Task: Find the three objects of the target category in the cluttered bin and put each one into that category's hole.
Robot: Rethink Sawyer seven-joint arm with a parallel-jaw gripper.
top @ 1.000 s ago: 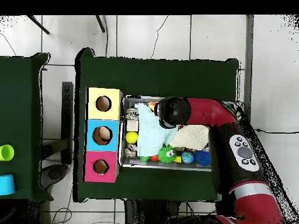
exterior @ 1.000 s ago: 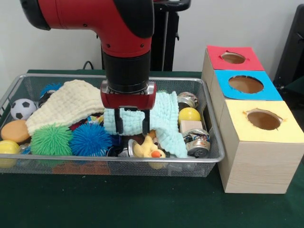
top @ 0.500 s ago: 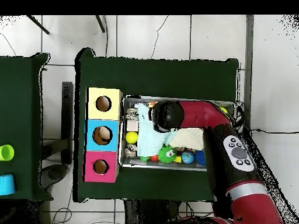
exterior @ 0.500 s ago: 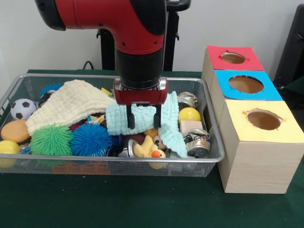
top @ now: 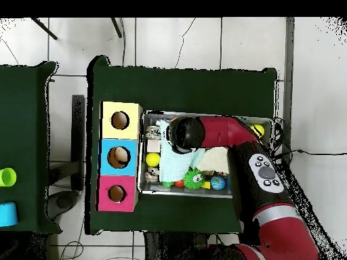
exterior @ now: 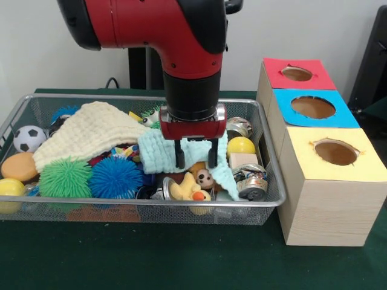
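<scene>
- Front view: the red and black arm (exterior: 181,36) comes down over the wire bin (exterior: 266,181), and its gripper (exterior: 196,160) has both dark fingers (exterior: 179,156) pressed into a pale mint cloth (exterior: 158,151), the fingers wide apart.
- The mint cloth lies in the middle of the bin, draped down toward the bin's near wall on the right, just above a yellow rubber duck (exterior: 187,190) and a small brown toy face (exterior: 206,179).
- A cream cloth (exterior: 84,133) covers the left-centre clutter; before it sit a green spiky ball (exterior: 65,178) and a blue spiky ball (exterior: 115,177), side by side.
- At the bin's left end are a small football (exterior: 28,138), an orange ball (exterior: 19,166) and a yellow ball (exterior: 11,187).
- Right of the gripper: a yellow ball (exterior: 241,145), a pale wooden block (exterior: 242,161) and a metal can (exterior: 251,180).
- Three boxes stand beside the bin, each with a hole on top: red (exterior: 296,73), blue (exterior: 313,107), yellow (exterior: 336,152) (yellow nearest the camera).
- Overhead view: the arm (top: 223,132) hides the gripper; the mint cloth (top: 177,159) shows below it in the bin (top: 141,152), next to the yellow ball (top: 153,160).
</scene>
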